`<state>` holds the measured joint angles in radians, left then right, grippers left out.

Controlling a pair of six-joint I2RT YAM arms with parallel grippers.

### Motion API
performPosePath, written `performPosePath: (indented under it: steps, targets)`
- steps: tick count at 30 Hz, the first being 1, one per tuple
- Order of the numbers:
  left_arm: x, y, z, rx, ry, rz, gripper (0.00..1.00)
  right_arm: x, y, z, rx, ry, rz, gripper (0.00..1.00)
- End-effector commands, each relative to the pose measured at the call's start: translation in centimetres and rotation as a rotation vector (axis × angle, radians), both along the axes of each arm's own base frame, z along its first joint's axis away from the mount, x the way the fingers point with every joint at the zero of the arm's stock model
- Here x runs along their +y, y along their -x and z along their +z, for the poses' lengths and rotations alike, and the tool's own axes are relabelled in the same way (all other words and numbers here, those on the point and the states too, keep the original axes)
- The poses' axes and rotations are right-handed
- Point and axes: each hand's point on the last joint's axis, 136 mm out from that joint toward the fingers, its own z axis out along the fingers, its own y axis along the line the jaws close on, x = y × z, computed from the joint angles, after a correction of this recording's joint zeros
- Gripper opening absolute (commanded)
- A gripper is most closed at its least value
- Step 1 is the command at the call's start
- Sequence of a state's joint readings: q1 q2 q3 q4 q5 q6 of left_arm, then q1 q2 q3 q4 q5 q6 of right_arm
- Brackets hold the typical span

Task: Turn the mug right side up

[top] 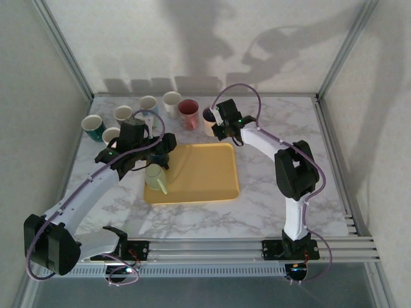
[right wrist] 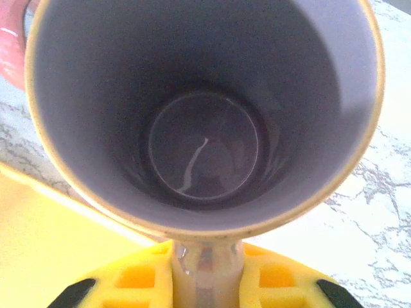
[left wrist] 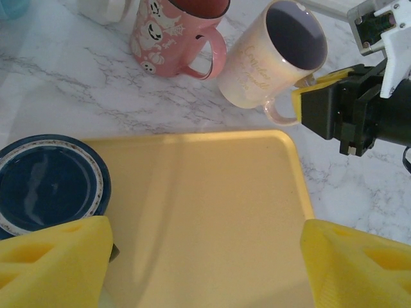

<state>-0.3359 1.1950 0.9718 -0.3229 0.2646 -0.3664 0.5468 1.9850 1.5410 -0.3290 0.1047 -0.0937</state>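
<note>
one cream mug (left wrist: 253,70) upright — mouth up, right gripper (right wrist: 207,276) pinching its handle (left wrist: 277,115), left gripper (left wrist: 205,256) spread

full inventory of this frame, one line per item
table: 1, marble, underneath all
tray: 1, yellow, centre
cream mug: 1, purple inside, behind tray
pink mug: 1, pink, left of cream mug
white mugs: 3, white, back left
light blue mug: 1, light blue, back left
teal mug: 1, teal, far left
green mug: 1, pale green, tray's left edge
blue mug: 1, dark blue, apparently base-up, by tray's left edge
left gripper: 1, yellow pads, open over tray
right gripper: 1, yellow pads, shut on cream mug's handle
</note>
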Motion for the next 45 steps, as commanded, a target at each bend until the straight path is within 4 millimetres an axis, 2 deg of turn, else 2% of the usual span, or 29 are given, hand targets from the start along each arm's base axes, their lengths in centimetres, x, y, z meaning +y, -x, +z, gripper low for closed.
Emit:
performPosePath:
  steps: [1, 5, 10, 13, 15, 19, 22, 24, 27, 31, 36, 40, 45]
  targets:
    - [0.1, -0.3, -0.4, 0.0, 0.005, 0.001, 0.76, 1.2, -3.7, 4.7, -0.179, -0.095, -0.015, 0.0]
    - [0.2, -0.3, -0.8, 0.011, -0.007, 0.009, 0.76, 1.4, -4.2, 3.6, -0.161, -0.09, -0.014, 0.0]
    - [0.5, -0.3, -1.2, 0.03, -0.009, 0.031, 0.76, 1.6, -4.3, 2.6, -0.139, -0.081, -0.002, 0.08]
    - [1.0, -0.2, -1.3, 0.046, -0.007, 0.07, 0.76, 1.5, -3.9, 2.5, -0.131, -0.084, -0.001, 0.23]
    - [1.5, -0.2, -1.2, 0.062, 0.002, 0.12, 0.77, 1.2, -3.4, 2.7, -0.118, -0.081, -0.008, 0.38]
    - [2.4, 0.2, -1.4, 0.118, 0.025, 0.205, 0.78, -0.1, -1.9, 4.8, -0.115, -0.09, -0.044, 0.48]
    - [2.8, 1.0, -2.0, 0.183, 0.058, 0.266, 0.77, -1.1, 0.4, 6.5, -0.082, -0.12, -0.066, 0.52]
    - [3.0, 1.8, -2.4, 0.218, 0.087, 0.312, 0.77, -1.8, 2.7, 7.5, -0.033, -0.154, -0.071, 0.52]
    - [2.8, 3.0, -2.5, 0.237, 0.122, 0.367, 0.73, -2.9, 6.0, 8.1, 0.055, -0.19, -0.105, 0.52]
    - [1.2, 4.9, -2.6, 0.257, 0.183, 0.385, 0.69, -4.4, 9.9, 8.3, 0.164, -0.206, -0.139, 0.51]
    - [0.2, 7.8, -4.4, 0.36, 0.157, 0.45, 0.6, -6.2, 13.4, 8.8, 0.185, -0.243, -0.177, 0.51]
    - [0.4, 9.6, -5.0, 0.404, 0.045, 0.516, 0.6, -6.4, 15.9, 8.2, 0.291, -0.262, -0.184, 0.51]
    - [0.2, 11.8, -6.9, 0.498, -0.047, 0.547, 0.62, -5.9, 18.0, 7.7, 0.408, -0.281, -0.163, 0.49]
